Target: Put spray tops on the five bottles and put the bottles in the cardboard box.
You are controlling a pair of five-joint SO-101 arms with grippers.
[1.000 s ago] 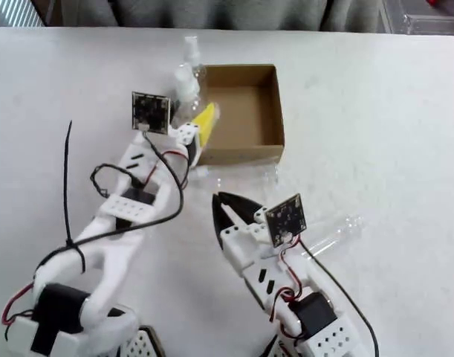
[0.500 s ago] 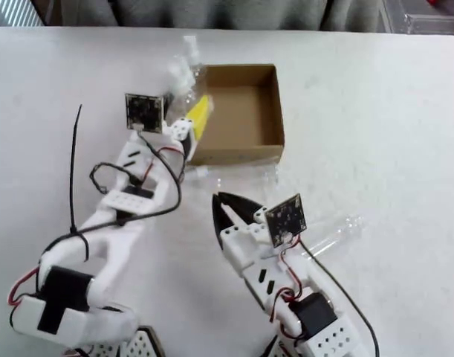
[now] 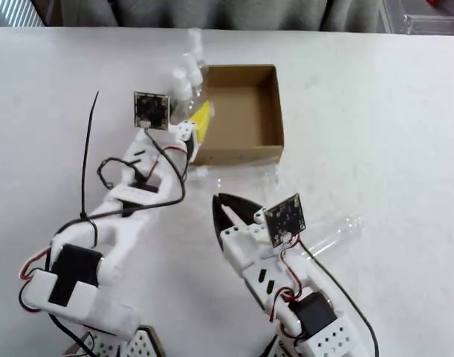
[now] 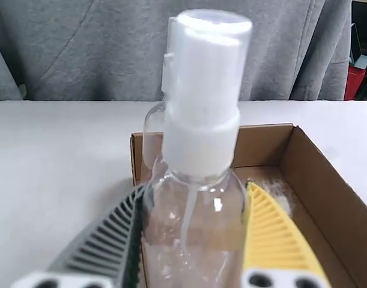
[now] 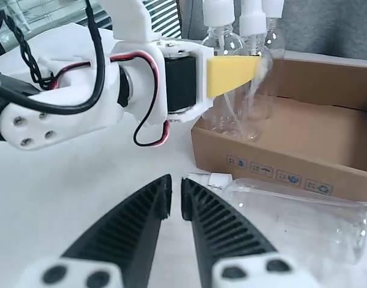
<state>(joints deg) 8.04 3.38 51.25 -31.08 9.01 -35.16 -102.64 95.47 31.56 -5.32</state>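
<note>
One capped bottle (image 4: 198, 144), clamped in our left gripper (image 4: 194, 201), swings back to the cardboard box (image 3: 238, 155) rim; drop-in pending.

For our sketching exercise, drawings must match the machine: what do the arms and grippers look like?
The left arm and right arm are white printed shells with black motors, red and black wires and a black camera board at each wrist. The left gripper has a grey finger and a yellow finger, both ribbed; the right gripper has two black, ribbed, pointed fingers.
</note>
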